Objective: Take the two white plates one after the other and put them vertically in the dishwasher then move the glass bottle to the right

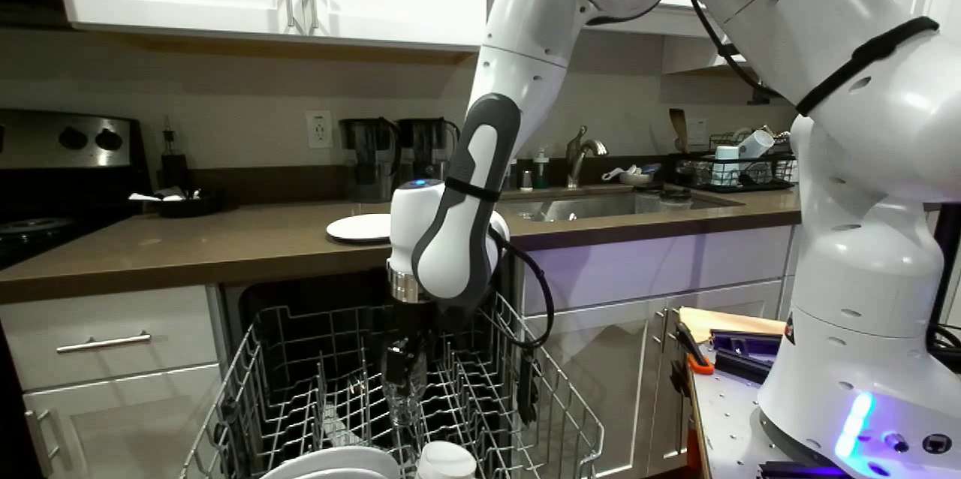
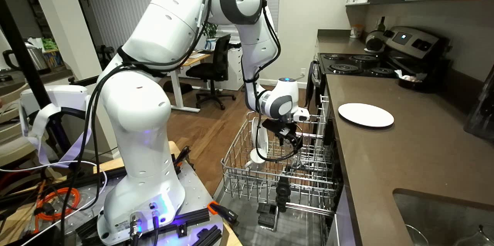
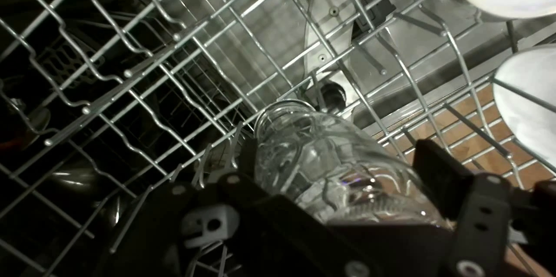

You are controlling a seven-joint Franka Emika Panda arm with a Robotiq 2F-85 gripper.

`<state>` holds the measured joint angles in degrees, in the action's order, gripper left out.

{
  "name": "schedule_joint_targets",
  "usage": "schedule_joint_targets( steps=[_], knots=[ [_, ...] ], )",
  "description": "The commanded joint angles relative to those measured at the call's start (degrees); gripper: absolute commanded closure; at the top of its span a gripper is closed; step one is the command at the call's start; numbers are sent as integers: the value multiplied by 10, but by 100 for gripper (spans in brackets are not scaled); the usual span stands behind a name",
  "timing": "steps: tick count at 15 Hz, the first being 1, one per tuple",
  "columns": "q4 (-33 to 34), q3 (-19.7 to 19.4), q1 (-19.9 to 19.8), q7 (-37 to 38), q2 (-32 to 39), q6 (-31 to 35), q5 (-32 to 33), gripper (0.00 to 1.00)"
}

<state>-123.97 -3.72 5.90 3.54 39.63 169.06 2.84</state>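
A white plate (image 1: 359, 227) lies flat on the counter; it also shows in an exterior view (image 2: 366, 115). Another white plate stands on edge in the dishwasher rack, cut off at the frame edge (image 1: 338, 462); it shows too in an exterior view (image 2: 263, 138) and partly in the wrist view (image 3: 527, 99). The dishwasher rack (image 1: 578, 408) is pulled out. My gripper (image 3: 341, 162) is low inside the rack. Its fingers are open on both sides of the clear glass bottle (image 3: 321, 155), which also shows in an exterior view (image 1: 404, 396). The bottle's rim points down toward the wires.
A white cup (image 1: 446, 460) is in the rack beside the standing plate. Upright tines (image 3: 147, 64) surround the gripper. The counter edge (image 2: 341, 153) runs along the rack. Dark pitchers (image 1: 368, 156) and the sink (image 1: 585, 207) are behind. Tools lie on the robot's table (image 2: 208, 219).
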Motion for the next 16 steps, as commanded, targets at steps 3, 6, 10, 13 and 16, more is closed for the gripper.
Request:
schedule_joint_targets(
  steps=[3,6,10,13,16],
  knots=[
    [15,11,-16,-11,8,-17,-2,42],
    [9,5,-10,-8,-1,-16,1,43],
    [4,1,-5,-6,-9,-14,3,43],
    [0,-3,-2,-5,-15,-13,5,43],
    [6,-6,1,-3,-9,-16,5,43]
  ],
)
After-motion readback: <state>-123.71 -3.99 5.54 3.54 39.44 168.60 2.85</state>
